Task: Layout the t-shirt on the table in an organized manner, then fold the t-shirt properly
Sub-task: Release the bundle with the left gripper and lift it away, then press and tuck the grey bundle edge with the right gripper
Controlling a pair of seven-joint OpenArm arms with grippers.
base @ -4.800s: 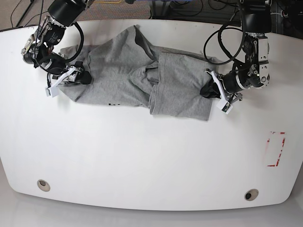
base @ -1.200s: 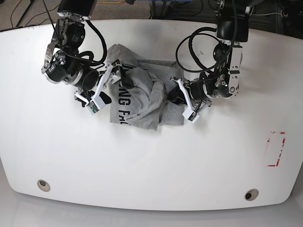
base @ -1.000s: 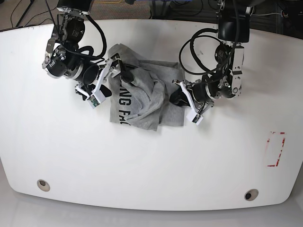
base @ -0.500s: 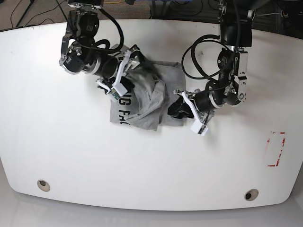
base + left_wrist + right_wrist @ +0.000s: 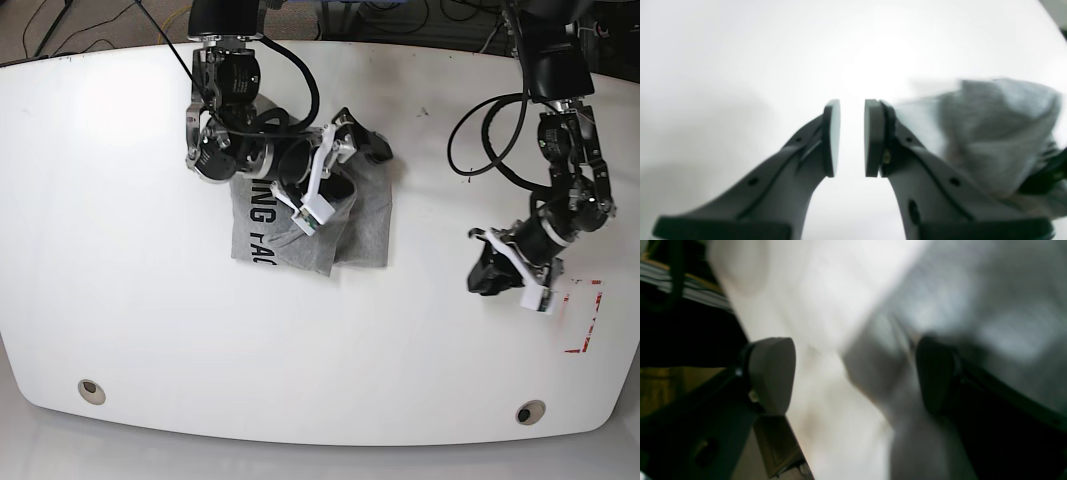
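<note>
The grey t-shirt (image 5: 365, 232) with black lettering lies bunched in a rough square on the white table (image 5: 150, 330), left of centre. My right gripper (image 5: 318, 180) hovers over its upper part. In the right wrist view my right gripper (image 5: 853, 373) is wide open, and the blurred t-shirt (image 5: 973, 300) lies under and past the right-hand finger. My left gripper (image 5: 485, 275) is well to the right of the shirt, over bare table. Up close, my left gripper (image 5: 852, 110) shows a narrow gap with only the table (image 5: 740, 50) behind it. The t-shirt (image 5: 993, 126) sits off to the right.
A red-outlined rectangle mark (image 5: 583, 315) is just right of the left gripper. Two round grommet holes (image 5: 91, 390) (image 5: 530, 411) sit near the front edge. Cables and dark floor lie beyond the table's far edge.
The left gripper has come off the shirt's right edge and swung away toward the red mark. The right arm has moved right, over the shirt, which is now more compact.
</note>
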